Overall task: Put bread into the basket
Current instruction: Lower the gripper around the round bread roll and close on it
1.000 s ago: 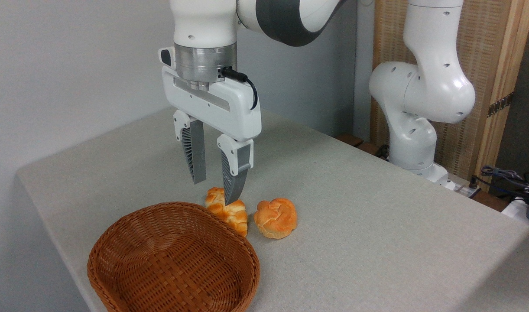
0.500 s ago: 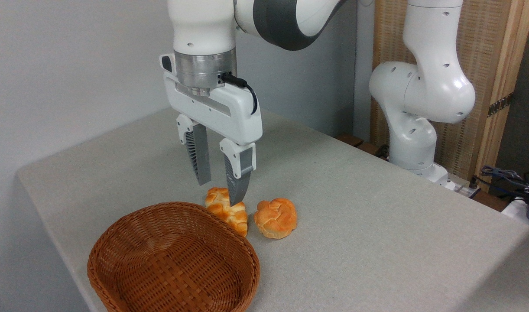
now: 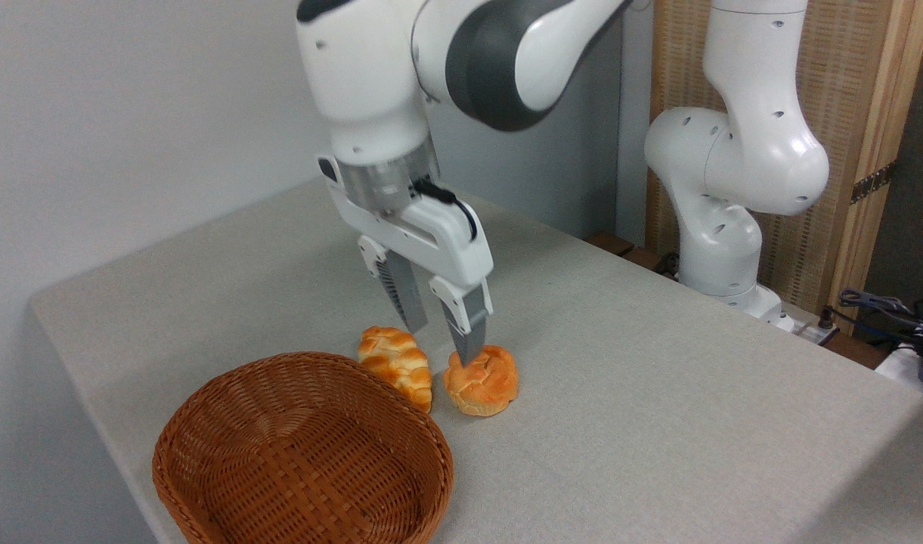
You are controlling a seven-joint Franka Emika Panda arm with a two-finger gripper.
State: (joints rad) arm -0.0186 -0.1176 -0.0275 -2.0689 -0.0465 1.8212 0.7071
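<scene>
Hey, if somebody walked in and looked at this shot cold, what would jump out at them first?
Probably the big white robot arm's gripper, pointing down over mid-table with its jaws open, one tip in front of the small round golden-orange knotted bun. Next, the oval reddish-brown wicker basket at the near left edge of the grey table, holding no bread. A longer braided oval loaf lies between basket and bun.

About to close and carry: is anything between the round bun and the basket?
Yes. The braided loaf lies on the table between the round bun and the basket, against its far rim. The open gripper has nothing between it and the bun.
</scene>
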